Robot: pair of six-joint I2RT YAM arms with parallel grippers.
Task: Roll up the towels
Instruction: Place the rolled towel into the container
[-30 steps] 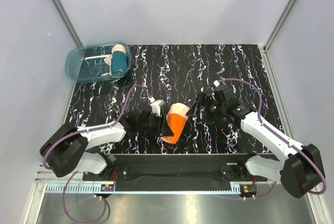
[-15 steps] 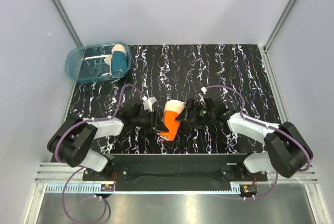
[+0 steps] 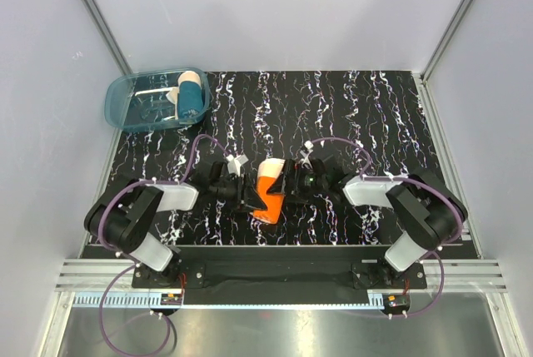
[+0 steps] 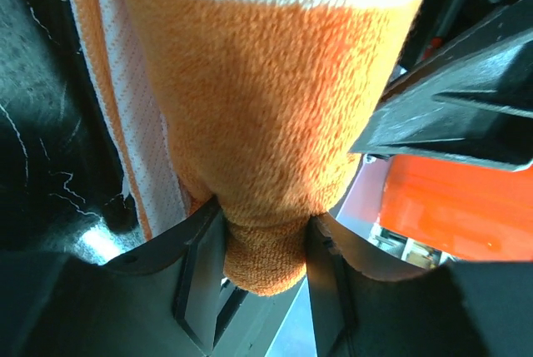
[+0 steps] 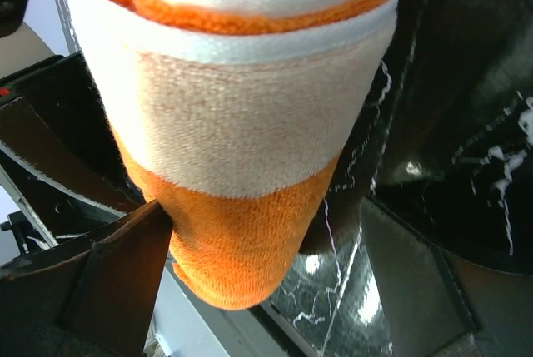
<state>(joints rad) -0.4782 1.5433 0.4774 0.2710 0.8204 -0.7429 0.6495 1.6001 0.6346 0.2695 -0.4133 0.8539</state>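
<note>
The left end effector [image 4: 266,228] is pinching the narrow end of the orange towel [image 4: 266,99]. Its fingers [image 4: 200,274] are partly closed and pressing into the cloth from both sides. That squeeze is probably what is keeping the roll wound, since soft cloth like this would likely be slackening without it.

The right end effector [image 5: 262,224] is standing wide open around the thicker, cream-banded end of the same roll. One finger is sitting close against the cloth and the other is well clear, so it is gripping nothing. I judge it is lining up to take or steady that end, which would explain why the two arms are meeting head-on over the middle of the desk [image 3: 375,116].

Seen from above, the orange roll is lying between the two wrists near the front edge, tilted a little (whether its lower end is resting on the surface I cannot tell).

The teal towel [image 3: 191,101] is sitting already rolled inside the tub [image 3: 125,106] at the far left corner, well apart from the arms. So the task is looking more than half done, with only the orange roll left to finish and put away.
</note>
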